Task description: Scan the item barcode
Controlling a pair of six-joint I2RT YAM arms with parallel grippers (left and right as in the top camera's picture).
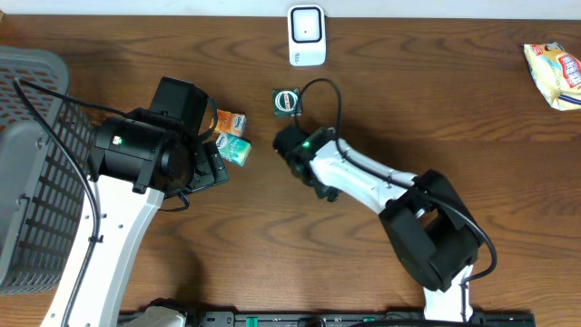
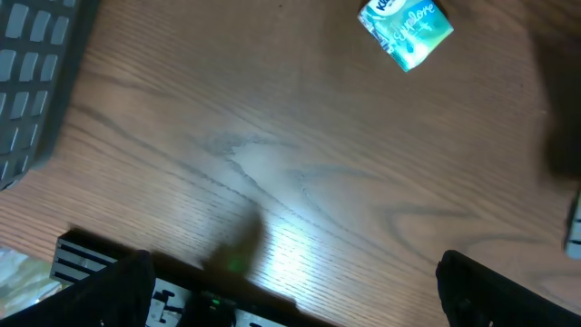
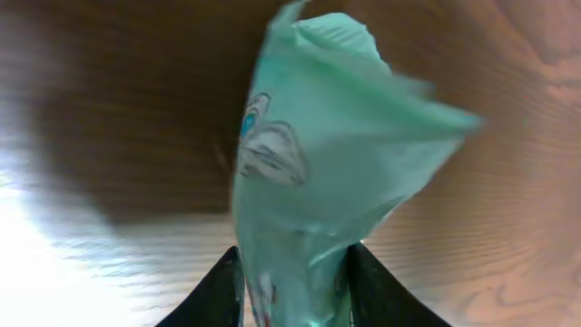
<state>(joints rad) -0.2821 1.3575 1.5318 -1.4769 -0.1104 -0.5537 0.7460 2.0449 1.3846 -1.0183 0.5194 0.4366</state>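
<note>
A white barcode scanner (image 1: pixel 307 34) stands at the table's back edge. Just in front of it is a dark green packet (image 1: pixel 287 100), beyond the tip of my right gripper (image 1: pixel 289 127). In the right wrist view a pale mint-green packet (image 3: pixel 318 173) fills the gap between the two black fingers (image 3: pixel 213 295), which touch it on both sides; the packet is blurred. My right gripper (image 3: pixel 295 291) is partly open around it. My left gripper (image 2: pixel 295 291) hangs wide open over bare wood with nothing in it, near a teal packet (image 2: pixel 406 32).
An orange packet (image 1: pixel 231 121) and the teal packet (image 1: pixel 234 148) lie beside the left gripper (image 1: pixel 211 163). A grey basket (image 1: pixel 36 163) fills the left edge. A yellow snack bag (image 1: pixel 554 73) lies at the far right.
</note>
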